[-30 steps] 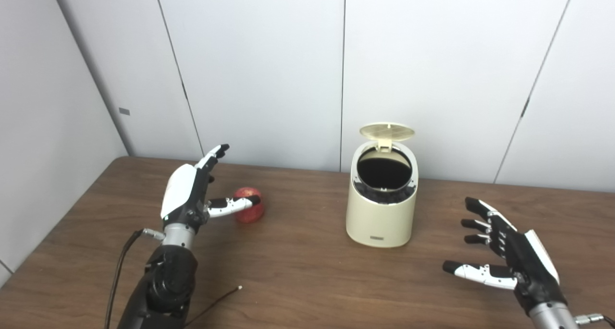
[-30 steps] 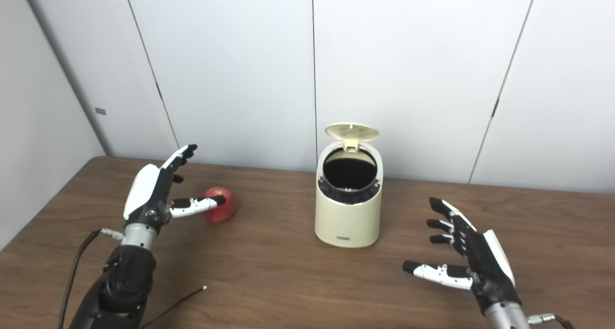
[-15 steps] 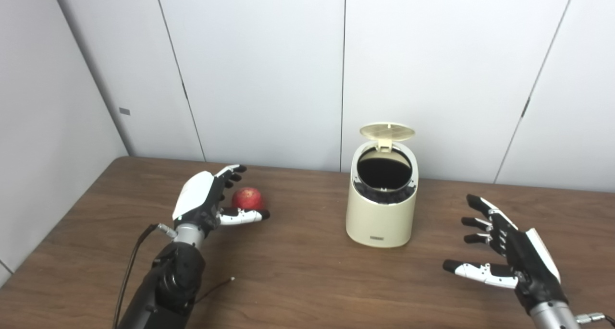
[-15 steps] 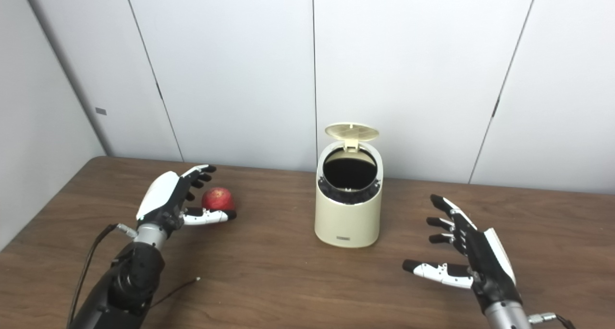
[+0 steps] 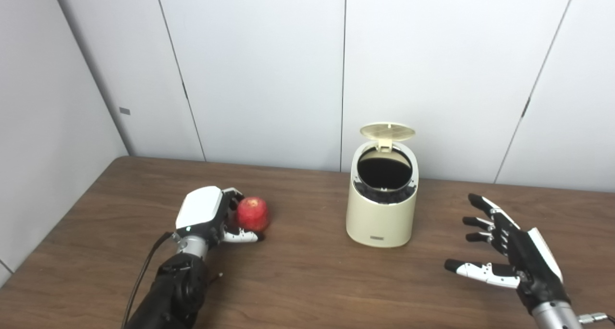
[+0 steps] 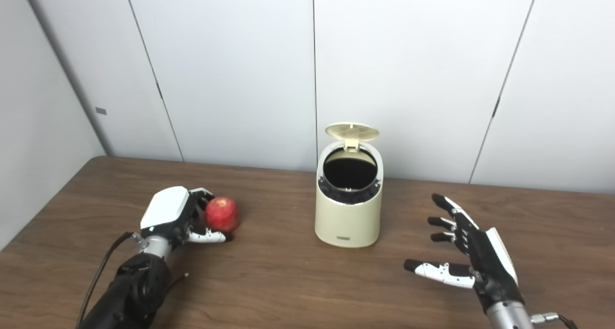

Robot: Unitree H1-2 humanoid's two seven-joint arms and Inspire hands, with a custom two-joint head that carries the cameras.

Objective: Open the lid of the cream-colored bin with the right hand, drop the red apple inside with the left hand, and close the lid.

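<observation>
The red apple (image 5: 252,213) rests low over the brown table (image 5: 298,276), left of the cream-colored bin (image 5: 382,221). My left hand (image 5: 204,216) is closing on the apple: its fingers curl round the far side and its thumb lies under the near side. The bin's lid (image 5: 387,131) stands flipped up at the back, and the dark round opening (image 5: 384,171) shows. My right hand (image 5: 511,259) hovers open, fingers spread, right of and nearer than the bin, touching nothing.
Grey wall panels (image 5: 264,69) close off the table's back and left sides just behind the bin. A thin black cable (image 5: 144,281) trails along my left forearm.
My left hand has come down from a raised, open pose beside the apple and begun to close its fingers and thumb around it. The apple has shifted slightly nearer. My right hand has hardly moved.
</observation>
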